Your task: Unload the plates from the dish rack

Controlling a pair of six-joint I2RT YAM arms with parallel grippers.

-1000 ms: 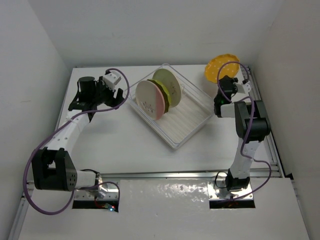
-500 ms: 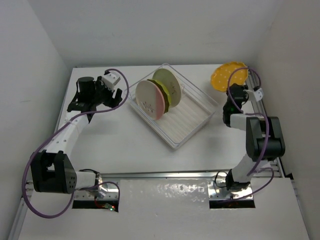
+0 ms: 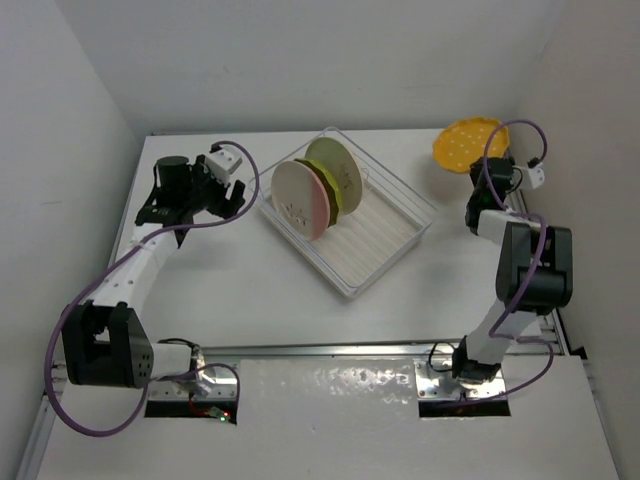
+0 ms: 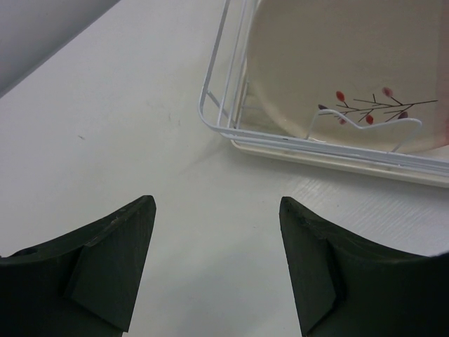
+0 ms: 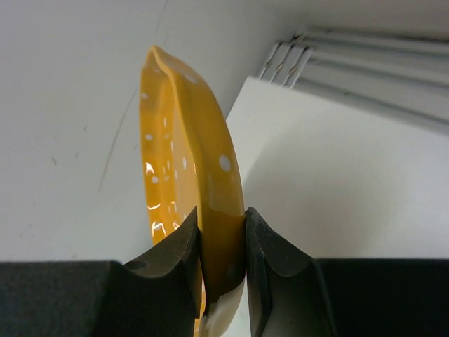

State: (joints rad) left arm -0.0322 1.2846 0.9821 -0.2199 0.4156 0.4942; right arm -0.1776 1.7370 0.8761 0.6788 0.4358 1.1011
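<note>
wrist views alone show right end effector pinching orange-yellow plate, left end effector spread

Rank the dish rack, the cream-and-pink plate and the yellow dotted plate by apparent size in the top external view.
1. Dish rack, clearly largest.
2. Cream-and-pink plate and yellow dotted plate: about alike; both tilted, the yellow one held aloft nearer the camera, so unranked.

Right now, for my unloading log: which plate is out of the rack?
The orange-yellow dotted plate, held by the right gripper; the other three stand in the rack.
</note>
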